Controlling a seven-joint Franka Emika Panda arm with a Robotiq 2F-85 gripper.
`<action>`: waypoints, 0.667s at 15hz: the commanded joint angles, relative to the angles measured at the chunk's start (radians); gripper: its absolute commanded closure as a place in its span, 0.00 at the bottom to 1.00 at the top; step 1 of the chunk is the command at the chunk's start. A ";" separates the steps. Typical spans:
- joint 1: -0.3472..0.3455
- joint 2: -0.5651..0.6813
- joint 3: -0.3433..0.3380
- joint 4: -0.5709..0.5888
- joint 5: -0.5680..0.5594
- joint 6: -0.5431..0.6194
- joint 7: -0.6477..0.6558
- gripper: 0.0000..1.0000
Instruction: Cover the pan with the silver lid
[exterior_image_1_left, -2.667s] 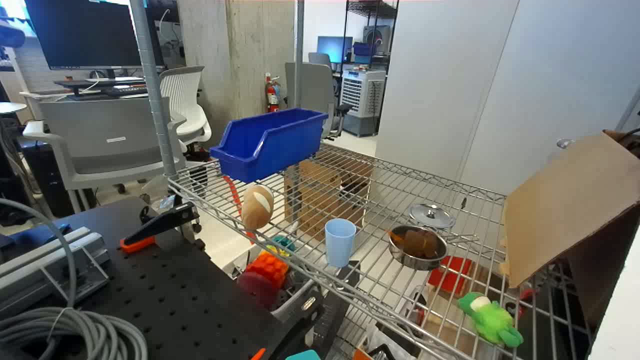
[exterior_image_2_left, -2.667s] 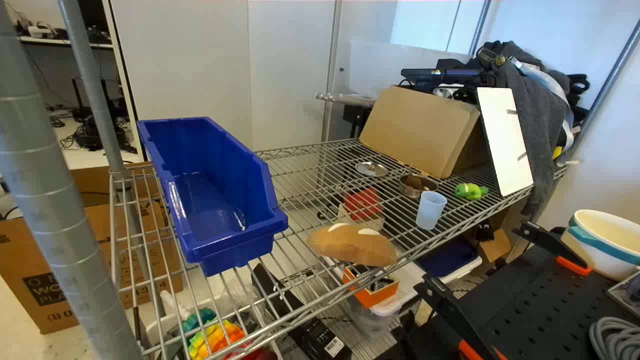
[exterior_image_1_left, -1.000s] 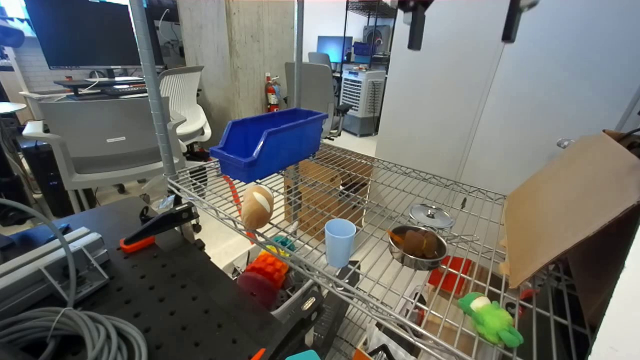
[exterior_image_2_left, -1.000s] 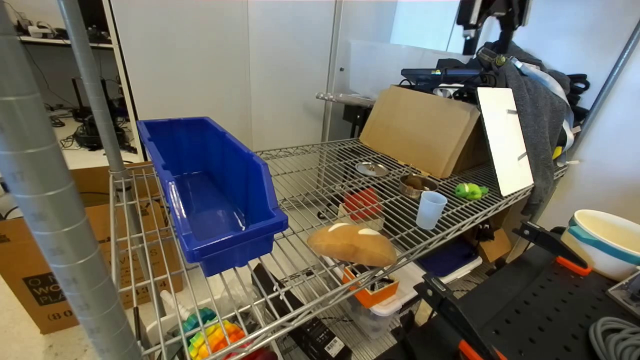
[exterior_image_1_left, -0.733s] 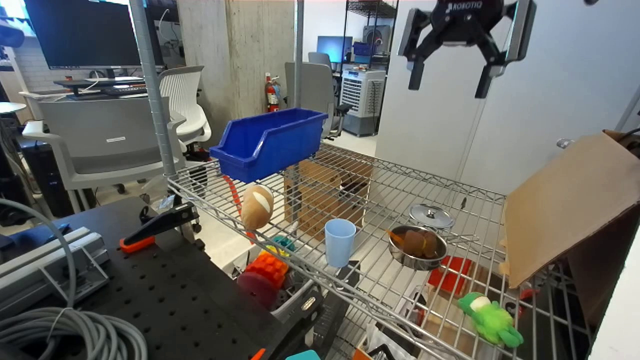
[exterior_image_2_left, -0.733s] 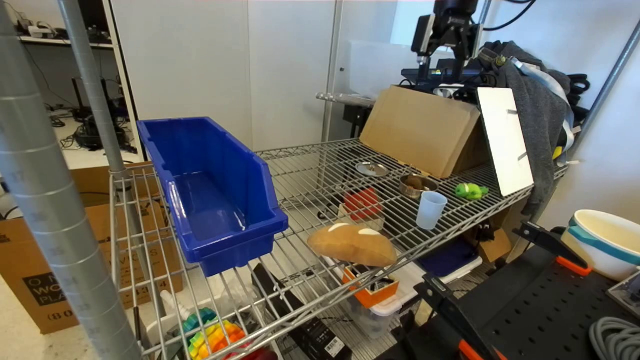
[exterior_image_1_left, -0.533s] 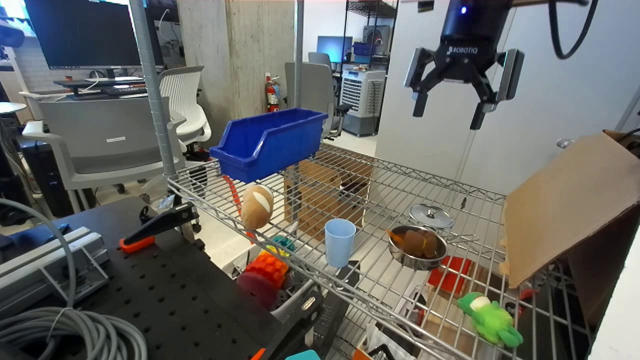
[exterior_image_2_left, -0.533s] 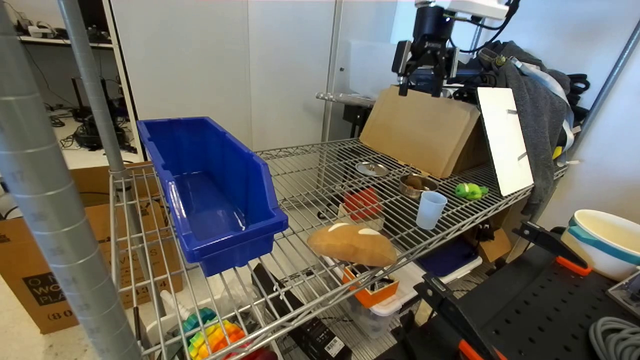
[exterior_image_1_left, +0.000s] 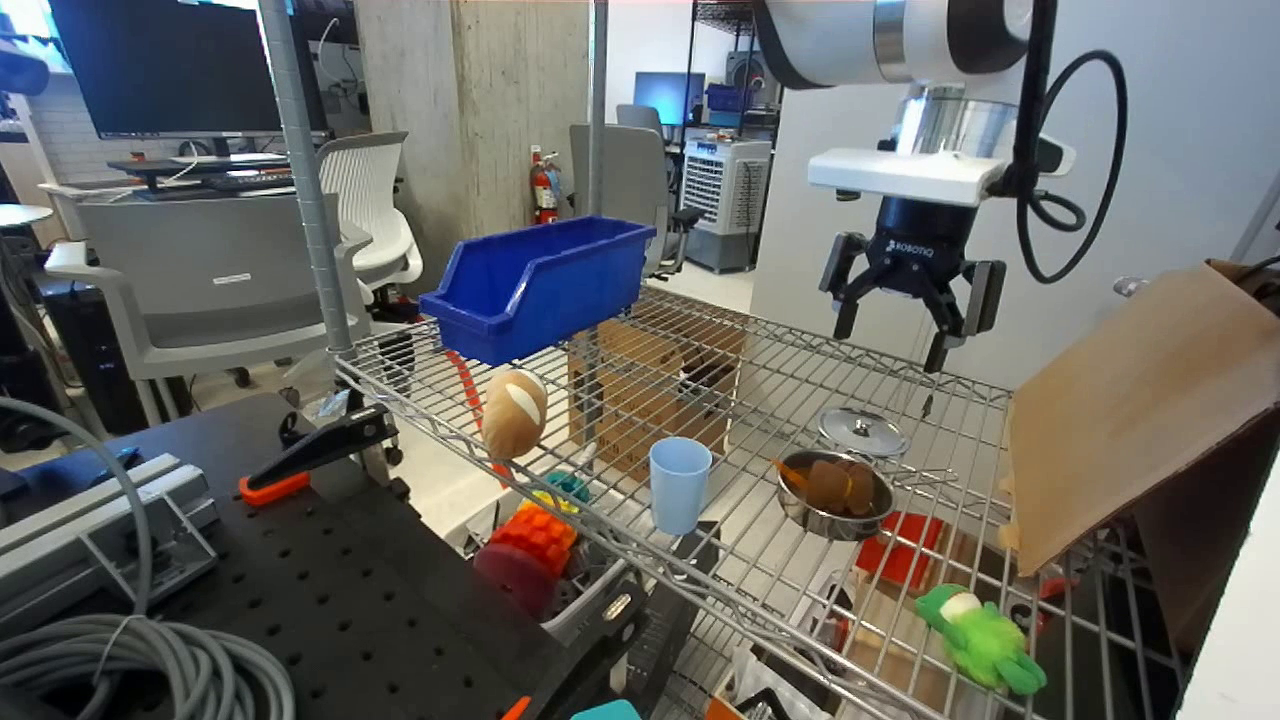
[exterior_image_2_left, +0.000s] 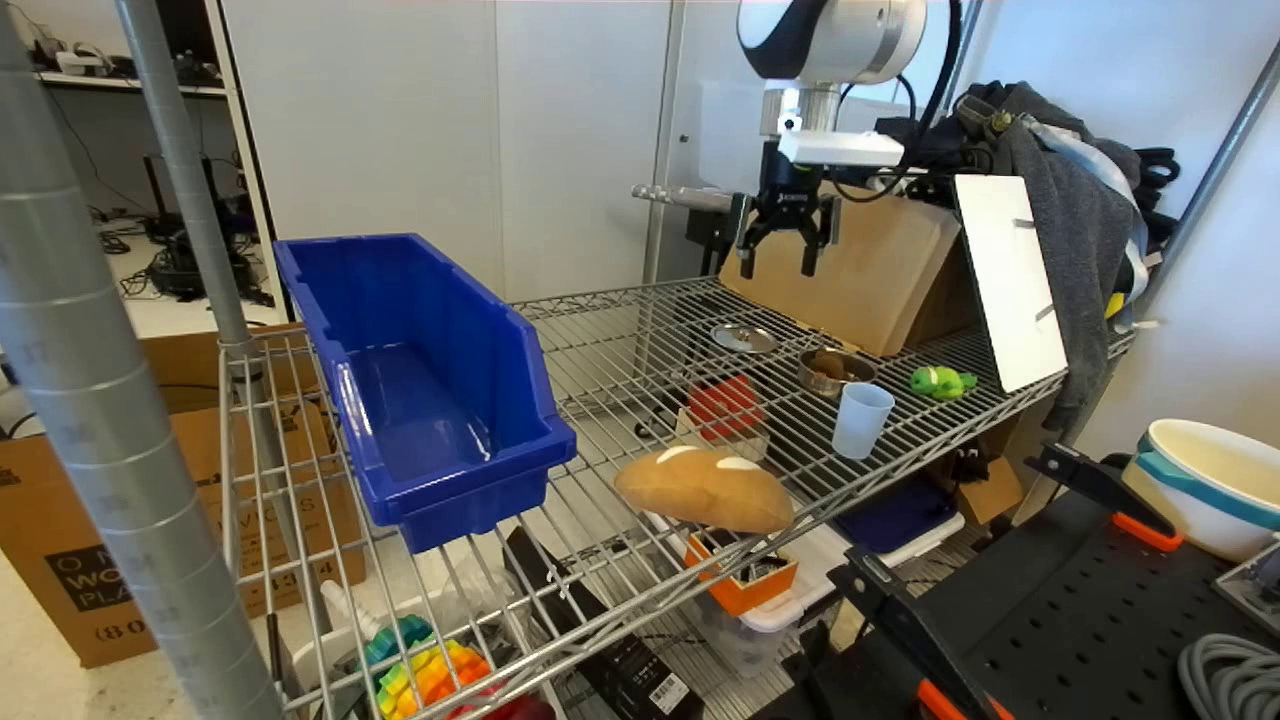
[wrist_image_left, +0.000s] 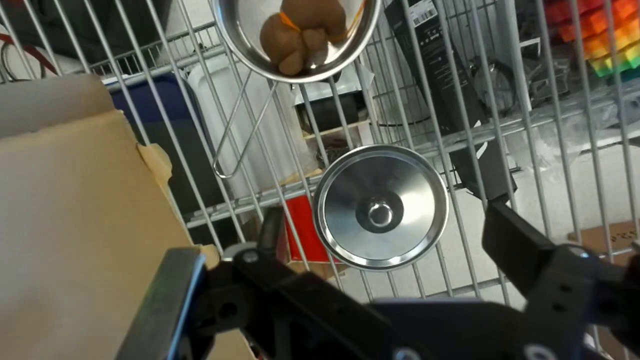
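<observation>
The silver lid (exterior_image_1_left: 862, 433) lies flat, knob up, on the wire shelf; it also shows in an exterior view (exterior_image_2_left: 744, 339) and the wrist view (wrist_image_left: 350, 195). The pan (exterior_image_1_left: 828, 524) stands beside it, also seen in an exterior view (exterior_image_2_left: 822, 383) and at the top of the wrist view (wrist_image_left: 300, 78). A brown plush thing with orange bits lies in the pan. The pan's wire handle (wrist_image_left: 245, 127) sticks out beside the lid. My gripper (exterior_image_1_left: 890, 340) is open and empty, above the shelf, fingers down (exterior_image_2_left: 778, 264). In the wrist view the lid lies between its fingertips (wrist_image_left: 385, 227), lower down.
A light-blue cup (exterior_image_1_left: 680, 485) stands close to the pan. A green plush toy (exterior_image_1_left: 980, 638) lies near the shelf's front. A cardboard box (exterior_image_1_left: 1150, 400) leans beside the lid and pan. A blue bin (exterior_image_2_left: 430, 390) and a bread toy (exterior_image_2_left: 705, 488) are farther along the shelf.
My gripper has come into view from the top and moved down towards the shelf, staying open. In an exterior view it also shifted left. The lid and pan have not moved.
</observation>
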 joint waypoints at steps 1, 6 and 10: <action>0.001 0.165 -0.003 0.236 0.008 -0.045 0.036 0.00; 0.004 0.286 -0.002 0.391 0.006 -0.062 0.067 0.00; 0.005 0.348 -0.002 0.465 0.005 -0.092 0.087 0.00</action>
